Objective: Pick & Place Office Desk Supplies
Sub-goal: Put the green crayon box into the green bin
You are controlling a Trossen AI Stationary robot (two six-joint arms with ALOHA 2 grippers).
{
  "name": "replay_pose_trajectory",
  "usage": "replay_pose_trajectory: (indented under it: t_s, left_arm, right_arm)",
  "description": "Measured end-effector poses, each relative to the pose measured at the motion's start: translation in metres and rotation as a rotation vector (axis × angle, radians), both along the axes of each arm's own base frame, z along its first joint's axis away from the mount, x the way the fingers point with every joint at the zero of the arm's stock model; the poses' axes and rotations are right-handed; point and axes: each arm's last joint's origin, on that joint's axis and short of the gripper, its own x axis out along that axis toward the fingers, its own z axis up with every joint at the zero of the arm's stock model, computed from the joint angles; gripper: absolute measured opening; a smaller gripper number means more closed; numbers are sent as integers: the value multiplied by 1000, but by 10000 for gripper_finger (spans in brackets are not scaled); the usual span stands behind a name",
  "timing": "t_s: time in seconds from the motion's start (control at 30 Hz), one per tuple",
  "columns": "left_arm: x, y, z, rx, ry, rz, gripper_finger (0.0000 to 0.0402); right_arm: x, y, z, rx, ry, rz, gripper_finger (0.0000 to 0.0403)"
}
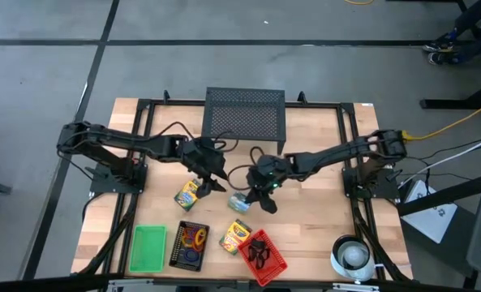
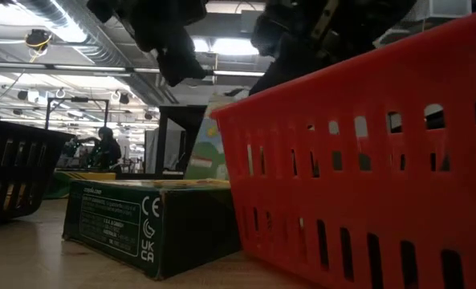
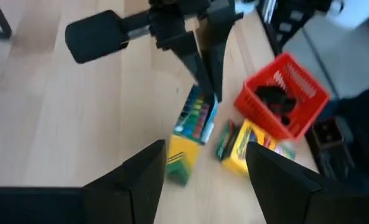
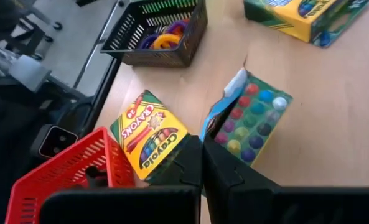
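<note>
Inside black basket — rings, wrist and high views

Bare wood beyond the red basket (crayon boxes crowding mid-table).

Mesh stand: black, at the table's far edge, centre.
White roll: near right corner.
Green tray: near left.
Table: light wood.

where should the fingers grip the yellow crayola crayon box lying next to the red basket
Probably from straight above, across the two long edges of the flat-lying yellow Crayola crayon box. It rests close against the red plastic basket, so span the narrow width, leaving the basket-side corner alone.
</note>
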Motion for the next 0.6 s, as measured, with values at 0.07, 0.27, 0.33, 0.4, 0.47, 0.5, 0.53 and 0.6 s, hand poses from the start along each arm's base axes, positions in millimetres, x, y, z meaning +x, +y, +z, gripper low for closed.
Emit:
replay_pose_trajectory:
  t_s: [0.07, 0.27, 0.33, 0.4, 0.47, 0.5, 0.53, 0.6]
  left_arm:
    - [-1, -1, 1, 18, 47, 5, 221]
    - [-3, -2, 10, 54, 92, 23, 221]
    - [-3, -2, 10, 53, 95, 19, 221]
    - [-3, -2, 11, 52, 90, 18, 221]
    - [-3, -2, 10, 55, 89, 16, 221]
    - [-3, -2, 10, 57, 88, 16, 221]
    - [-3, -1, 11, 57, 87, 15, 221]
    - [-3, -2, 11, 54, 84, 4, 221]
  right_arm:
    - [6, 2, 1, -9, 8, 10, 0]
    - [15, 4, 14, -50, -16, 39, 0]
    - [16, 3, 17, -61, 0, 49, 0]
    - [16, 2, 21, -73, 23, 54, 0]
    - [19, 2, 27, -82, 24, 60, 0]
    - [20, 2, 30, -84, 18, 63, 0]
    - [21, 2, 33, -87, 10, 66, 0]
    - [24, 2, 39, -86, -8, 78, 0]
